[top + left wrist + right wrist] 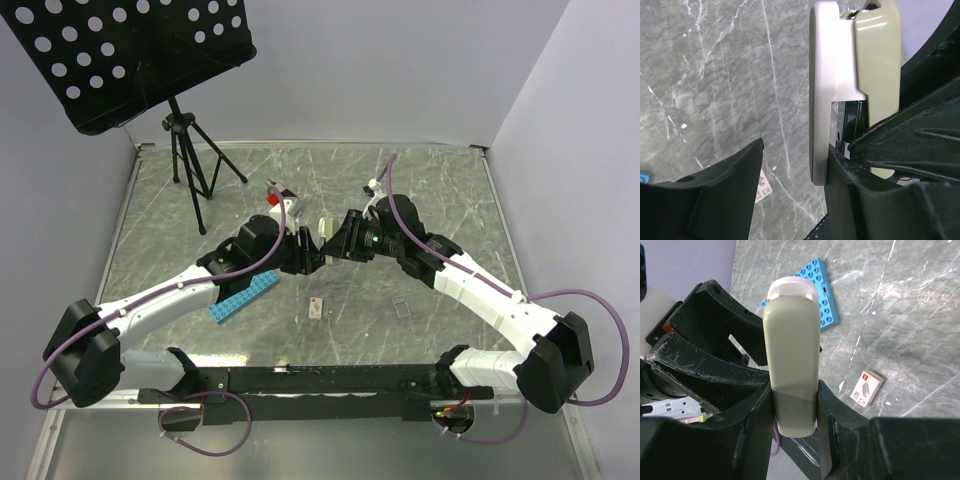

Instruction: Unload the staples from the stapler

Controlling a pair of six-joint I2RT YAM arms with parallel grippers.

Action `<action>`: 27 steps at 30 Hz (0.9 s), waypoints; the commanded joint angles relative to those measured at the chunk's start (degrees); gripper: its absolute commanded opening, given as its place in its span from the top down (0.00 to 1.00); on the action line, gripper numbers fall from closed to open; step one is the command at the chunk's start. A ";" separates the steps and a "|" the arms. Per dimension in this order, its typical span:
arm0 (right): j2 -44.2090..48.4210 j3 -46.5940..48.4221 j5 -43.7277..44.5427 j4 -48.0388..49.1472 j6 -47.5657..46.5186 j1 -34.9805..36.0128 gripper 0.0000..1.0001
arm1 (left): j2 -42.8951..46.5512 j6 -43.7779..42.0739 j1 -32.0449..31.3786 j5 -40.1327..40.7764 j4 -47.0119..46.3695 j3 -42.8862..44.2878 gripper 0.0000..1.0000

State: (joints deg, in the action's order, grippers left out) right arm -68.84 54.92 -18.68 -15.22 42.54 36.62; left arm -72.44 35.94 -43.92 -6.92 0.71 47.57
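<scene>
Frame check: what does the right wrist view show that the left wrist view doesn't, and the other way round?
Only the right wrist: the right gripper clamped on the stapler from both sides, and more of the blue studded plate. Only the left wrist: the stapler seen side-on, white base beside beige top, and the left gripper open, with one finger standing clear of the stapler. Both: the stapler, the small white card and the marbled table.
</scene>
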 commanded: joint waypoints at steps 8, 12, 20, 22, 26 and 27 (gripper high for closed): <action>-0.51 -0.07 -5.41 2.83 -0.62 1.26 0.96 | 1.87 0.17 0.24 -1.16 -4.04 2.00 0.86; 0.45 0.54 -2.69 0.82 -2.02 1.17 0.65 | 1.17 5.26 0.24 -2.40 -4.67 1.74 0.99; 4.15 -5.43 -0.84 3.27 -1.06 1.79 0.36 | 1.17 10.72 0.24 -3.01 -7.30 0.50 0.99; 4.59 -6.66 -0.05 3.53 -0.80 2.05 0.34 | 0.99 10.99 0.15 -2.58 -7.13 0.77 0.99; 5.03 -7.54 0.74 3.80 -0.80 3.19 0.35 | 0.81 11.87 0.24 -2.75 -8.00 0.68 0.99; 5.03 -7.37 0.92 3.71 -0.80 3.19 0.36 | 0.64 12.13 0.24 -2.84 -8.18 0.59 0.99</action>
State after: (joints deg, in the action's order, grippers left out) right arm -65.34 48.38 -19.05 -12.45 42.15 38.68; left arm -72.29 45.23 -43.90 -9.26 -1.23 47.48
